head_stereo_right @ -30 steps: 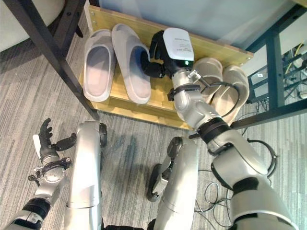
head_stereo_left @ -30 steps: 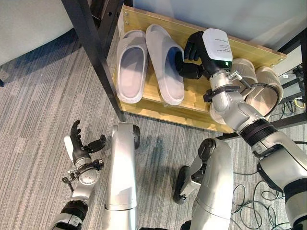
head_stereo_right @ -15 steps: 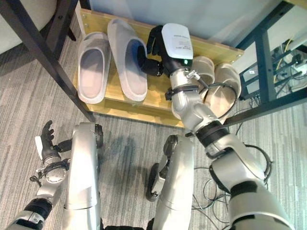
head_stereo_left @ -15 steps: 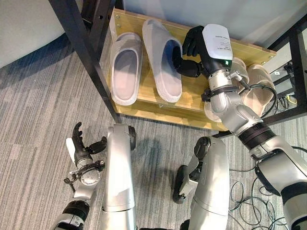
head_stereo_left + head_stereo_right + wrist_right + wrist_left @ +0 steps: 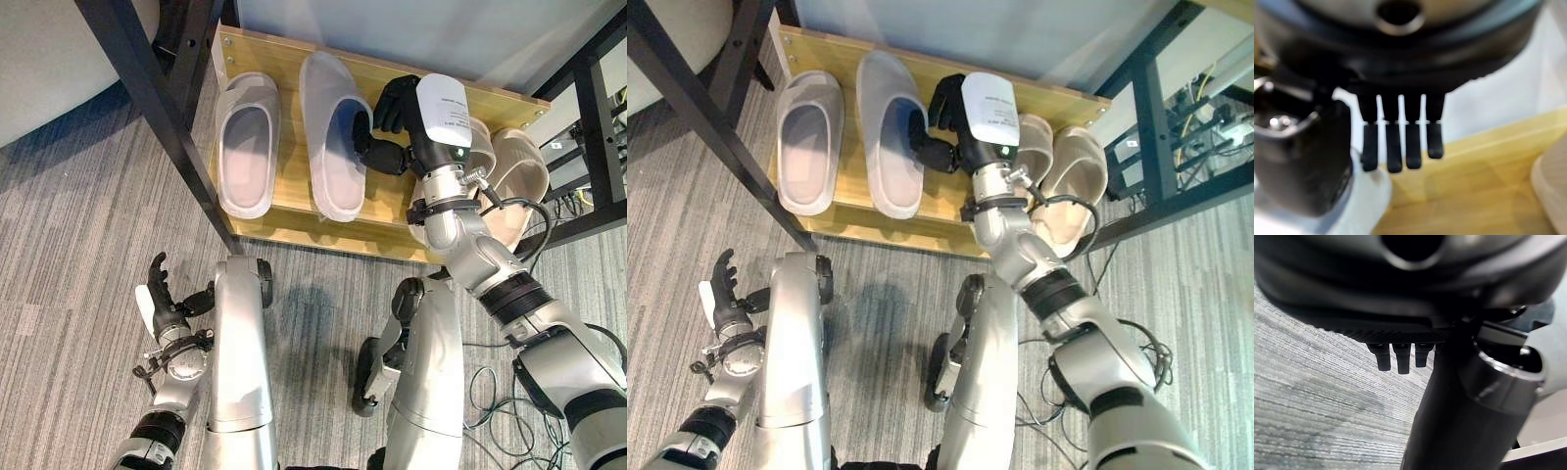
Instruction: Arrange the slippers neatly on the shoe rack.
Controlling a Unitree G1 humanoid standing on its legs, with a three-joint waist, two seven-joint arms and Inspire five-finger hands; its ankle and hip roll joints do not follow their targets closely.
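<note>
- The pair of beige slippers (image 5: 1068,181) at the 3 o'clock end of the wooden shoe rack shelf (image 5: 392,211) is partly covered by the robot's silver-grey right arm; the right one's heel can be seen.
- The right hand (image 5: 387,122) hides part of the side of the pale grey slipper (image 5: 333,137) next to it, so contact there cannot be judged.
- The shelf's 12 o'clock edge is in view against a grey-blue wall.
- In the right wrist view, the slipper's pale edge (image 5: 1364,196) is blurred.

arms silver-grey | right hand (image 5: 392,108) dark | wrist cover white
</note>
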